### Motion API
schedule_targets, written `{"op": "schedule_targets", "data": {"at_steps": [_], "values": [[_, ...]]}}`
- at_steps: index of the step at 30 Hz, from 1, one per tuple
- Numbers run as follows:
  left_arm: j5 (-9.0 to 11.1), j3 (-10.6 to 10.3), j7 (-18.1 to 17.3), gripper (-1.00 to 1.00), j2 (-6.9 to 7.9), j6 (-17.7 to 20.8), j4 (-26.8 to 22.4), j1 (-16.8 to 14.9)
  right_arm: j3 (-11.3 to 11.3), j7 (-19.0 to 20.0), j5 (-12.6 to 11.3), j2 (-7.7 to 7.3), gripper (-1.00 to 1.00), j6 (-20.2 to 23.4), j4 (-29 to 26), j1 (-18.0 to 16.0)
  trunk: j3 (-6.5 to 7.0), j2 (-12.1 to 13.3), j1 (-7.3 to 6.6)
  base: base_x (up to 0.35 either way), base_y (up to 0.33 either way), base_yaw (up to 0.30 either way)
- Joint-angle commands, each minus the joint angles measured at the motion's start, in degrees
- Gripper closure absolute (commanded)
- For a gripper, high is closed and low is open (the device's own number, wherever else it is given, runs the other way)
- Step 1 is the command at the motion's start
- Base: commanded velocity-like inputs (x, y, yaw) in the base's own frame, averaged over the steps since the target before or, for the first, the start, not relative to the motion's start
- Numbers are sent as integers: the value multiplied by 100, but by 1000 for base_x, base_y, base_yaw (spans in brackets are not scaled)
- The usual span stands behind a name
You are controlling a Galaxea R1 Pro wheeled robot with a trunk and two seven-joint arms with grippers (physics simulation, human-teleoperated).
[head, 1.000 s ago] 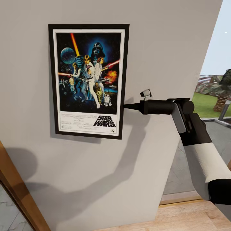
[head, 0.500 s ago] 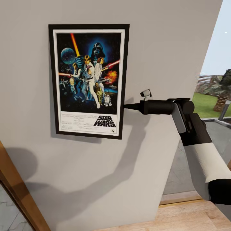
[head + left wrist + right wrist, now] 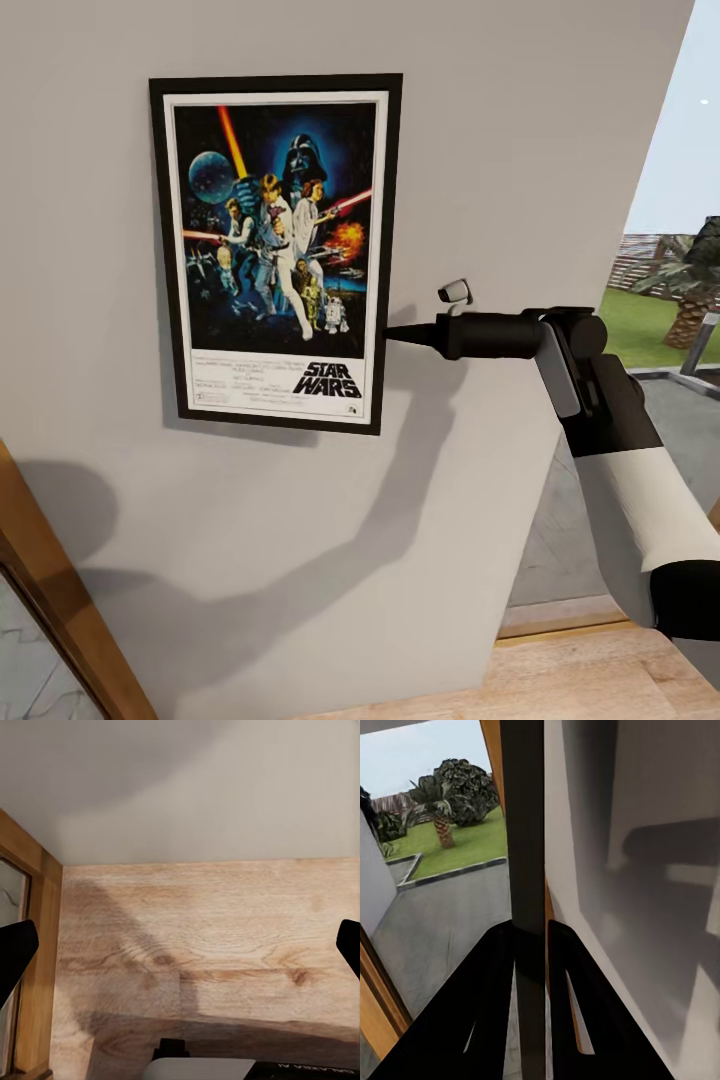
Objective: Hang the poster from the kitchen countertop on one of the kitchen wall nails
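The framed Star Wars poster (image 3: 275,250) is held just in front of the pale grey wall (image 3: 500,150), very slightly tilted. My right gripper (image 3: 392,336) reaches in from the right and is shut on the poster's right edge, level with the logo. In the right wrist view its two black fingers (image 3: 495,975) pinch the thin dark frame edge (image 3: 526,832). A nail is hidden behind the poster. The left gripper (image 3: 180,952) is open, its fingertips (image 3: 15,952) wide apart over the wooden floor (image 3: 202,945) by the wall's foot. The kitchen countertop is out of view.
A wooden door or window frame (image 3: 60,620) slants up at the lower left. To the right of the wall's end, an opening (image 3: 670,330) looks out on pavement, grass and a palm. The wooden floor (image 3: 600,680) lies below.
The poster's lower end has shifted a touch to the right, leaving it slightly tilted. The right gripper tip has dropped and eased right by a few pixels, still on the frame.
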Motion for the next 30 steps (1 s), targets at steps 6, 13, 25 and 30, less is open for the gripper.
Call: {"op": "schedule_targets", "data": {"at_steps": [6, 13, 25, 30], "values": [[1, 12, 2, -100, -5, -10, -5, 2, 8, 14, -32, -5, 100, 45, 2, -3, -2, -4, 2, 0, 0, 0], [7, 20, -2, -100, 17, -12, -18, 2, 14, 28, -86, -5, 100, 67, 2, -9, -2, -4, 2, 0, 0, 0], [9, 22, -4, -100, 23, -12, -19, 3, 70, 189, -99, 0, 100, 72, 4, -10, -2, -4, 2, 0, 0, 0], [9, 22, -4, -100, 23, -12, -22, 3, 77, 203, -99, 1, 100, 71, 2, -10, -2, -4, 2, 0, 0, 0]]}}
